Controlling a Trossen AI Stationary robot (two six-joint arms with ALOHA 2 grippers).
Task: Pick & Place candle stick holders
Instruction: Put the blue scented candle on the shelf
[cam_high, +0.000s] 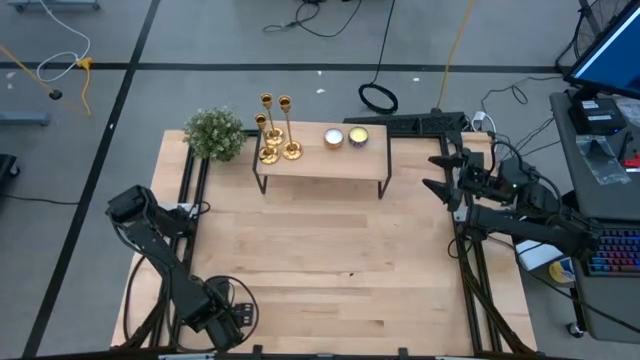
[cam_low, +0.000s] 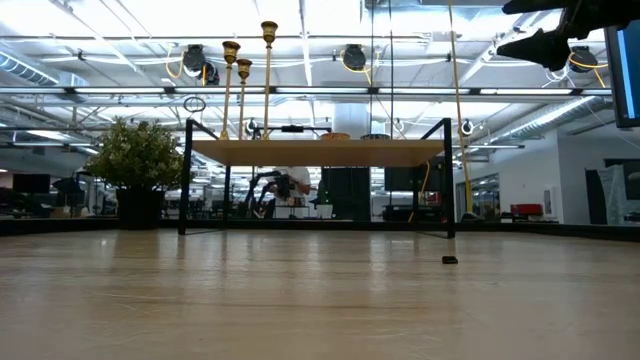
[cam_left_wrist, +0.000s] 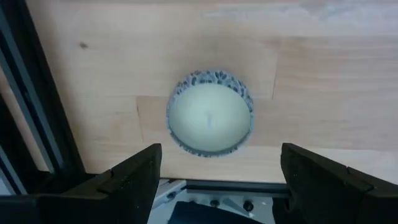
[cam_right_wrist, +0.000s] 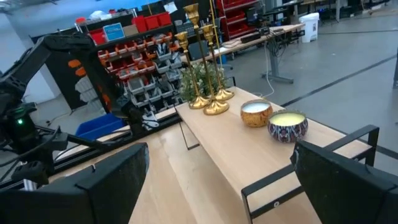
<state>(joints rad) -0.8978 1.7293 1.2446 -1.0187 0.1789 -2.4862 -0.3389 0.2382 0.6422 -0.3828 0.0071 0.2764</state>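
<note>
the wooden table (cam_high: 330, 270) fills the middle of the high view, most of its surface bare. toward its upper edge stands a small raised shelf (cam_high: 322, 160) on thin black legs, seen in the low view as a light board on a dark frame in the centre of the frame. the left arm is folded at the lower left of the high view, its left gripper (cam_left_wrist: 214, 180) pointing down at the table, fingers spread wide apart with a round pale candle (cam_left_wrist: 209, 119) in a patterned tin lying on the wood between and ahead of them, untouched. the right arm sits at the right edge of the high view, its right gripper (cam_right_wrist: 217, 180) raised and facing the shelf, fingers wide apart and holding nothing. a bushy green plant (cam_high: 215, 133) stands at the upper left, just beside the shelf. the three gold candle stick holders (cam_high: 275, 130) stand upright, clustered close together on the left end of the shelf. right of them on the shelf sit two small candles (cam_high: 346, 137), side by side.
</note>
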